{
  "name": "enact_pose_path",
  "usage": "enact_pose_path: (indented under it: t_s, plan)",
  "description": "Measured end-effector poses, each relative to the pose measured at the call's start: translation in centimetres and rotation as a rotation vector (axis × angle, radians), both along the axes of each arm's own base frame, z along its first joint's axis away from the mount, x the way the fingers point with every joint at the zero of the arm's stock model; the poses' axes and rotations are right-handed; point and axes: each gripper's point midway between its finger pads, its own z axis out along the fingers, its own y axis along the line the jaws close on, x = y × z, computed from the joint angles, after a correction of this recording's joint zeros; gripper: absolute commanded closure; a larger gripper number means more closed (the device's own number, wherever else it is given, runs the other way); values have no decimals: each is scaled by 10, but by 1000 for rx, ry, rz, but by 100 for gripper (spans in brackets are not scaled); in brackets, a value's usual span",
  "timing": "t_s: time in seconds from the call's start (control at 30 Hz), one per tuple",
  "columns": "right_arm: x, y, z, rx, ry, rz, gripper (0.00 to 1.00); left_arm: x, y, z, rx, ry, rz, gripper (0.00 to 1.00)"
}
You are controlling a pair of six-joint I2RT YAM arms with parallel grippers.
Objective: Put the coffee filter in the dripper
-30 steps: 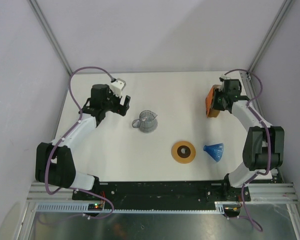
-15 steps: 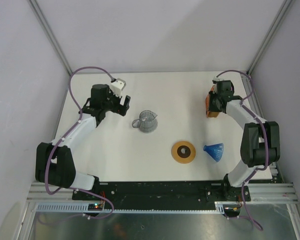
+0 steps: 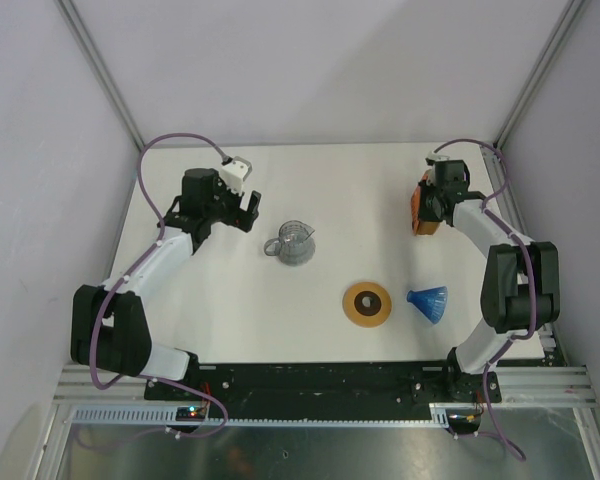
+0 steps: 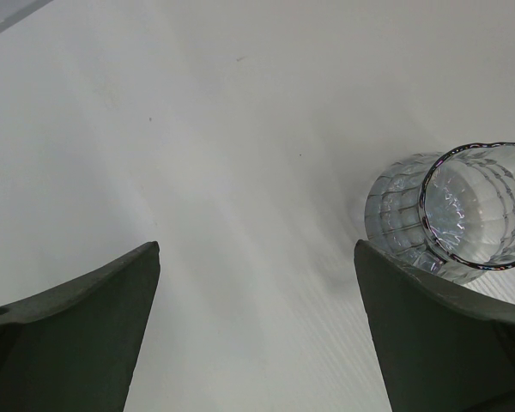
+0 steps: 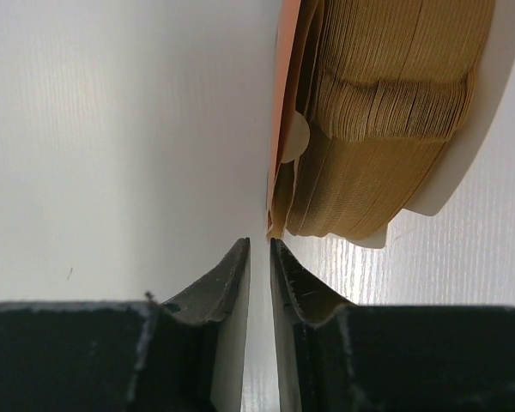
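The coffee filter [image 5: 283,199] sits unseparated in the filter stack [image 5: 386,129], well apart from the dripper [image 3: 429,301]; the right gripper [image 5: 259,245], narrowed to a slit at its edge, apparently seeks 1 sheet (grip indeterminate), while the left gripper [image 3: 248,210] idles wide.

Bare table [image 3: 360,190] runs wide between glass jug [image 3: 295,243] and filter stack [image 3: 420,208]; brown ring [image 3: 367,304] crowds the dripper [image 3: 429,302] — narrow gap

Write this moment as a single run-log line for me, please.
right gripper: narrowly open, tips at filter stack edge, nothing visibly held | left gripper: open, beside glass jug | dripper: empty
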Motion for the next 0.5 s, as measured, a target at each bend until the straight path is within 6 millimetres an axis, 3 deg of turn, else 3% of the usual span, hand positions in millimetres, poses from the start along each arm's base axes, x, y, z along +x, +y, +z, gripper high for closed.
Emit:
enact_pose_path:
  t_s: [0.5]
  plan:
    - [4,-3,-3,13,-3,-2,80,0,0,0,-1,0,-2,0]
